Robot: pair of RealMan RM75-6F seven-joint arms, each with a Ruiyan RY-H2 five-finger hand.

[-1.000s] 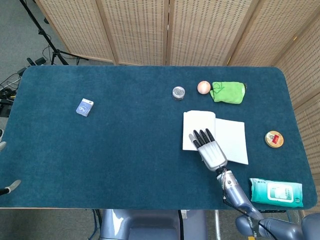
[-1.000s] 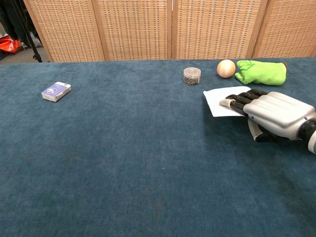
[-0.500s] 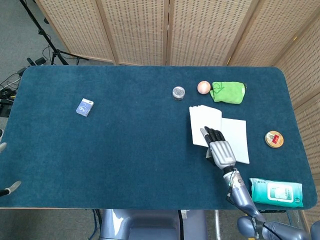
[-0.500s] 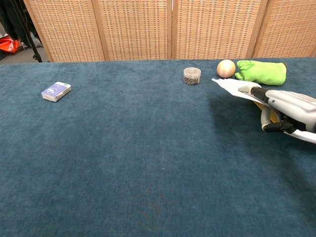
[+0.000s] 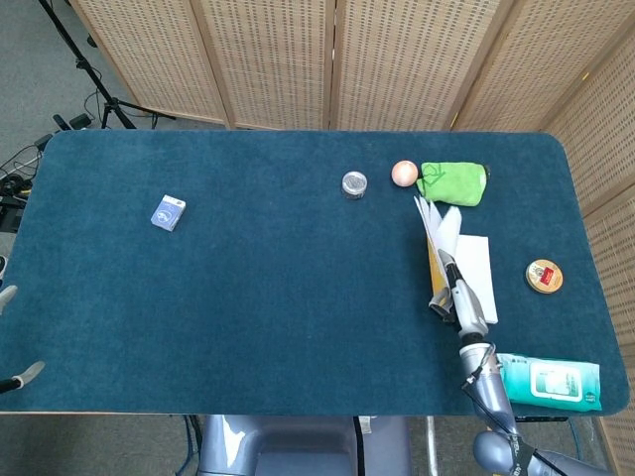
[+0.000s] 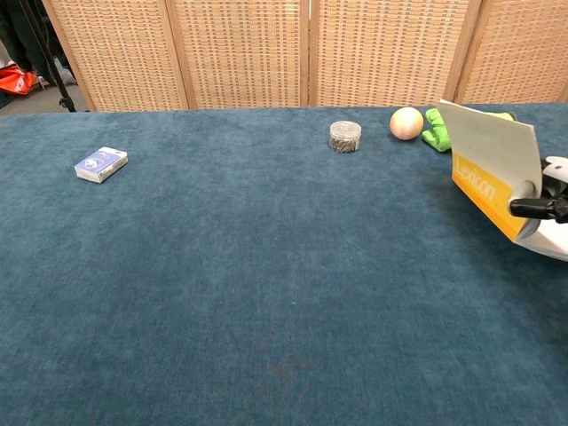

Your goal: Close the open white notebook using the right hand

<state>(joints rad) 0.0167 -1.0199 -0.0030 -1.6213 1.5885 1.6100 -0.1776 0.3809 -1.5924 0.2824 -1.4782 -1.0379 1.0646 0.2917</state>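
The white notebook (image 5: pixel 478 263) lies at the table's right side with its right page flat. Its left half (image 5: pixel 435 248) stands nearly upright, edge-on in the head view. In the chest view that raised half (image 6: pixel 488 146) shows a grey outer face with a yellow band. My right hand (image 5: pixel 466 302) is behind the raised half, and its black thumb (image 6: pixel 531 209) lies across the yellow band, so it grips the cover. Of my left hand (image 5: pixel 8 294) only two grey fingertips show at the far left edge, apart and holding nothing.
A green cloth (image 5: pixel 453 183), a peach ball (image 5: pixel 402 173) and a small round tin (image 5: pixel 354 183) sit just behind the notebook. A round yellow tin (image 5: pixel 543 275) and a wipes pack (image 5: pixel 548 381) lie to its right. A blue card box (image 5: pixel 168 212) lies far left.
The right hand has swung from flat on the left page to the right, lifting the left half of the notebook from flat to nearly upright. The left hand has not moved.
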